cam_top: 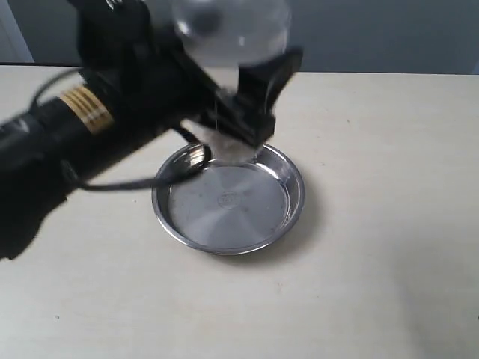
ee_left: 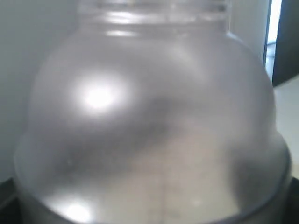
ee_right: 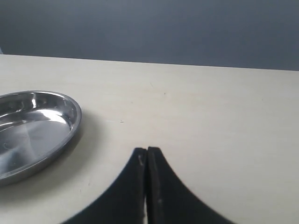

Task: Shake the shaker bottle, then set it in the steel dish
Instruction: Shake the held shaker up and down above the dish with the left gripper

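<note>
Bottle [ee_left: 149, 121]: frosted dome fills left wrist view, pale contents blurred. Held aloft above dish [cam_top: 296, 196], left jaws clamped on its body. Right jaws pressed together, empty, low over bench [cam_top: 389, 262]. Step: probably shaking. Next: lower it upright onto dish centre, then release.

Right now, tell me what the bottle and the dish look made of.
The bottle looks like frosted translucent plastic: soft highlights blur across its dome. The dish looks like polished stainless steel: mirror-bright, sharp reflections on its rim.
</note>
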Controlling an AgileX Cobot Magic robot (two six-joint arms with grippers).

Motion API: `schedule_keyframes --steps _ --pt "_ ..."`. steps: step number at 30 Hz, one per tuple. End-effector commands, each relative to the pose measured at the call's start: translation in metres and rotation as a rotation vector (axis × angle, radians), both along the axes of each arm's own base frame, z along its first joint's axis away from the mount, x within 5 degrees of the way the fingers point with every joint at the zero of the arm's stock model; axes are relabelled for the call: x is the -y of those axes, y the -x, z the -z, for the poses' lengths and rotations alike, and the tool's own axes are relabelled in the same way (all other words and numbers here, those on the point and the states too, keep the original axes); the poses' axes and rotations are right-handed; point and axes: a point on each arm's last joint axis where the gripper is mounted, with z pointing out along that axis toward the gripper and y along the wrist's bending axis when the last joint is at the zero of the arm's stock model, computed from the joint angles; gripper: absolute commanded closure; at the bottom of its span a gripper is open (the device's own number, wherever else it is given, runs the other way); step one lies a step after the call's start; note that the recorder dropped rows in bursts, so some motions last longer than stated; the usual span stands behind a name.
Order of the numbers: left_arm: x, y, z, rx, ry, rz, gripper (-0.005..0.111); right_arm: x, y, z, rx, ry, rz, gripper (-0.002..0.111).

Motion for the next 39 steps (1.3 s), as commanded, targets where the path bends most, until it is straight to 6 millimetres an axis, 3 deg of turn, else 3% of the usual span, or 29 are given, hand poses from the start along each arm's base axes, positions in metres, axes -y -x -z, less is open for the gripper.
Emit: schedule_keyframes --steps 1,2,3,5,9,10,13,14,17,19,20,24,26,28,29,33,34,37,38,39 --pt "-0.014 -0.02 0.065 -0.348 -0.086 -0.155 0.107 0.0 0.0 -0.001 0.015 0.003 0.001 0.109" --pt "-0.012 -0.019 0.082 -0.41 -0.124 -0.149 0.107 0.0 0.0 -0.001 0.015 0.003 0.001 0.109" --pt "-0.008 -0.015 0.086 -0.407 -0.164 -0.111 0.107 0.0 0.0 -0.001 0.015 0.003 0.001 0.109" --pt "-0.001 -0.008 0.075 -0.301 -0.19 -0.057 0.107 0.0 0.0 -0.001 0.015 0.003 0.001 0.109" --pt "-0.019 -0.019 0.052 -0.203 0.139 -0.284 0.107 0.0 0.0 -0.001 0.015 0.003 0.001 0.109" --pt "-0.014 -0.017 0.052 -0.211 0.137 -0.228 0.107 0.0 0.0 -0.001 0.015 0.003 0.001 0.109" --pt "0.023 0.01 0.054 -0.152 -0.09 0.226 0.107 0.0 0.0 -0.001 0.015 0.003 0.001 0.109" --pt "0.024 0.011 0.056 -0.164 -0.12 0.244 0.107 0.0 0.0 -0.001 0.015 0.003 0.001 0.109" --pt "-0.006 -0.015 0.066 -0.284 -0.097 -0.093 0.107 0.0 0.0 -0.001 0.015 0.003 0.001 0.109" --pt "-0.03 -0.027 0.066 -0.343 0.045 -0.35 0.107 0.0 0.0 -0.001 0.015 0.003 0.001 0.109" --pt "-0.029 -0.026 0.064 -0.342 0.062 -0.338 0.107 0.0 0.0 -0.001 0.015 0.003 0.001 0.109" --pt "0.015 0.008 0.051 -0.13 -0.186 0.197 0.107 0.0 0.0 -0.001 0.015 0.003 0.001 0.109" --pt "0.005 -0.002 0.052 -0.172 -0.14 0.081 0.107 0.0 0.0 -0.001 0.015 0.003 0.001 0.109" --pt "-0.026 -0.023 0.056 -0.314 0.095 -0.262 0.107 0.0 0.0 -0.001 0.015 0.003 0.001 0.109" --pt "-0.031 -0.025 0.057 -0.338 0.145 -0.317 0.107 0.0 0.0 -0.001 0.015 0.003 0.001 0.109" --pt "0.009 0.002 0.053 -0.169 -0.161 0.157 0.107 0.0 0.0 -0.001 0.015 0.003 0.001 0.109" --pt "0.007 0.0 0.053 -0.169 -0.159 0.145 0.107 0.0 0.0 -0.001 0.015 0.003 0.001 0.109" --pt "-0.029 -0.027 0.061 -0.351 0.123 -0.283 0.107 0.0 0.0 -0.001 0.015 0.003 0.001 0.109" --pt "-0.03 -0.028 0.062 -0.367 0.155 -0.311 0.107 0.0 0.0 -0.001 0.015 0.003 0.001 0.109" --pt "-0.02 -0.023 0.062 -0.348 0.087 -0.212 0.107 0.0 0.0 -0.001 0.015 0.003 0.001 0.109"
